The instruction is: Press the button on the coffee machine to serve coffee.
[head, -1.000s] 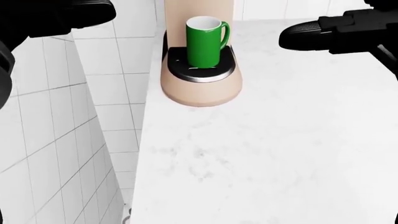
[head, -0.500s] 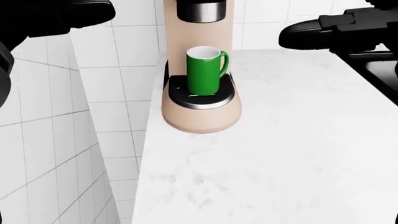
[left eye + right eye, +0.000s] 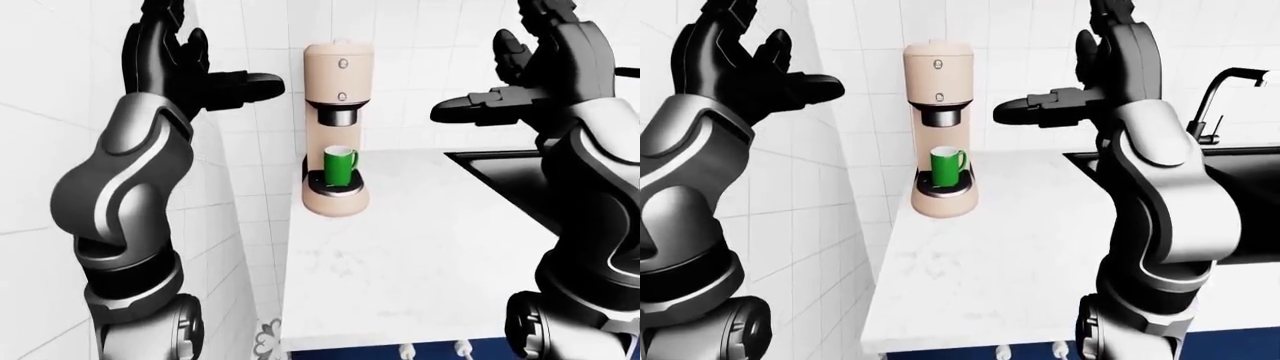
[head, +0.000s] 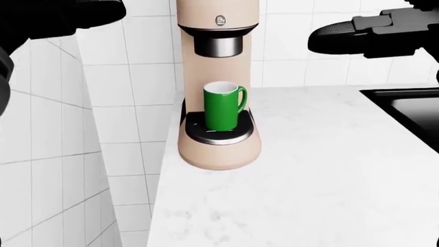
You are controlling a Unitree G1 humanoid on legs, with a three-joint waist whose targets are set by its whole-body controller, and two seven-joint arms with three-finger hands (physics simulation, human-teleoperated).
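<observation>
Fingers (image 3: pixel 1025 105) spread, camera tilted up, button (image 4: pixel 222 20) revealed

Open air between raised hands and coffee machine (image 3: pixel 338 127); tiled wall (image 3: pixel 230 195) crowds its left.

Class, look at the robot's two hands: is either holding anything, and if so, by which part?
Nothing is held. The left hand and right hand are both raised and open in the air, apart from the coffee machine and its green mug.

White tiled wall (image 4: pixel 137 82) across top and left; white marble table (image 4: pixel 309 170) centre; black sink (image 3: pixel 1250 180), faucet (image 3: pixel 1220 94) right
</observation>
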